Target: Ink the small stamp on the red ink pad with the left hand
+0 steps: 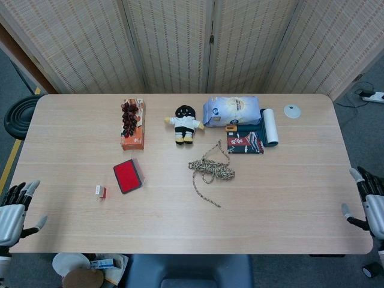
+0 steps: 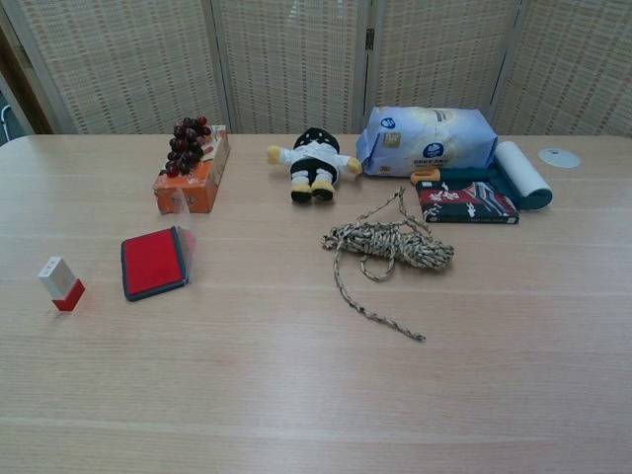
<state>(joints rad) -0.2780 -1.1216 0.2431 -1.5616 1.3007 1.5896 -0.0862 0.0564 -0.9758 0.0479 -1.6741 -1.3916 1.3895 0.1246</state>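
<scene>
The small stamp, white on top with a red base, stands upright on the table, a short way left of the red ink pad. The pad lies open with its clear lid tipped up on the right side. My left hand hovers off the table's left front corner, fingers spread and empty, far from the stamp. My right hand sits beyond the right edge, fingers apart and holding nothing. The chest view shows neither hand.
An orange box topped with grapes stands behind the pad. A small doll, a coiled rope, a blue bag, a dark packet, a white roll and a small disc lie further right.
</scene>
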